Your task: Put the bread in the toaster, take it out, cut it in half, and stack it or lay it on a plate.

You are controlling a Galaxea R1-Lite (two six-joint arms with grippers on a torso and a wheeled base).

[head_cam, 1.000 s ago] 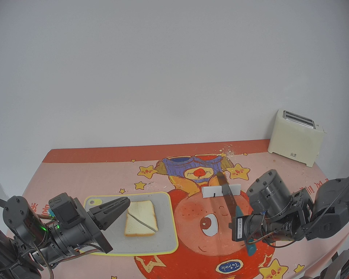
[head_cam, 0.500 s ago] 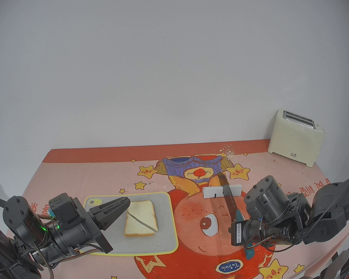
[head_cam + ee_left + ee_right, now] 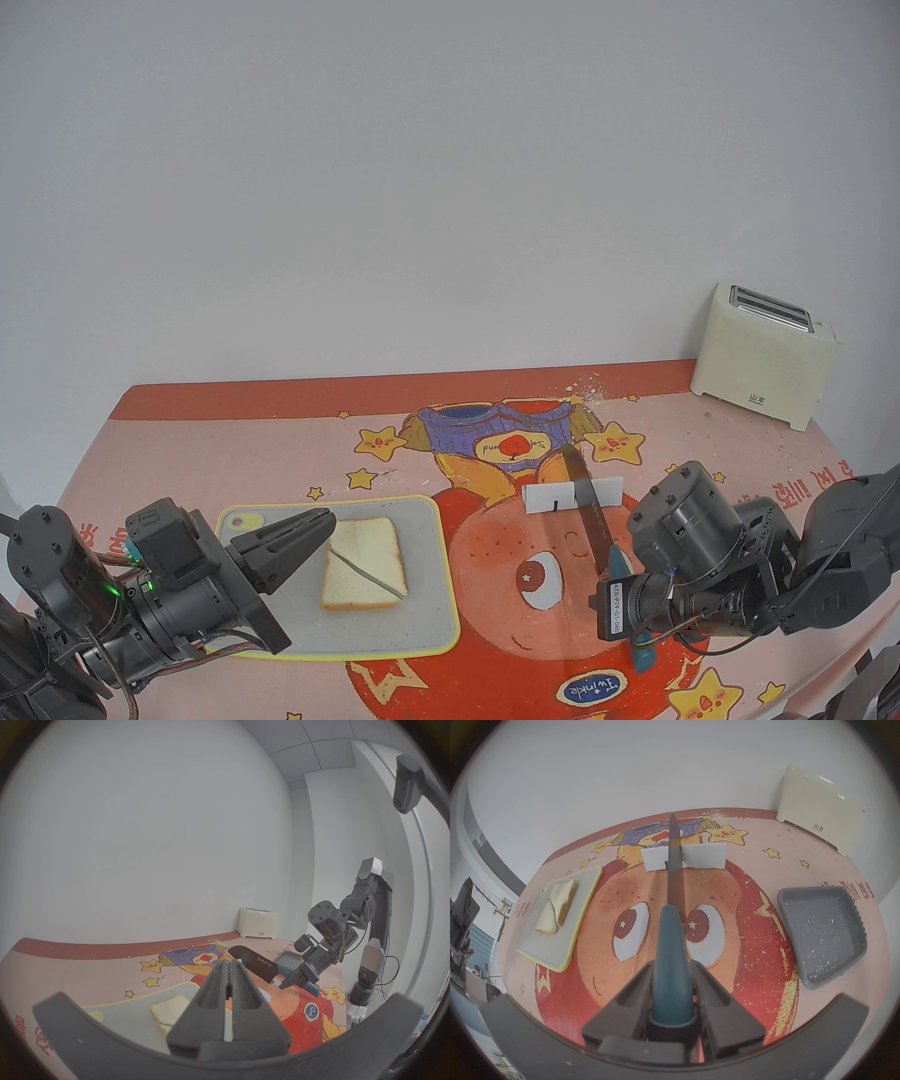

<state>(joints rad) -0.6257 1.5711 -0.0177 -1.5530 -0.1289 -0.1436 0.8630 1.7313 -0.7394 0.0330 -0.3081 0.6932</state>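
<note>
Bread (image 3: 366, 564) lies flat on the cutting board (image 3: 412, 628) at the tabletop's (image 3: 234, 450) near left, cut diagonally from far-left to near-right, halves slightly apart. Left pincer (image 3: 322, 519), pinched together and empty, hovers just left of it. Right pincer (image 3: 614, 583) clamps the knife (image 3: 586, 502), blade pointing away over the white rest (image 3: 605, 489). Open tabletop lies between board and knife.
</note>
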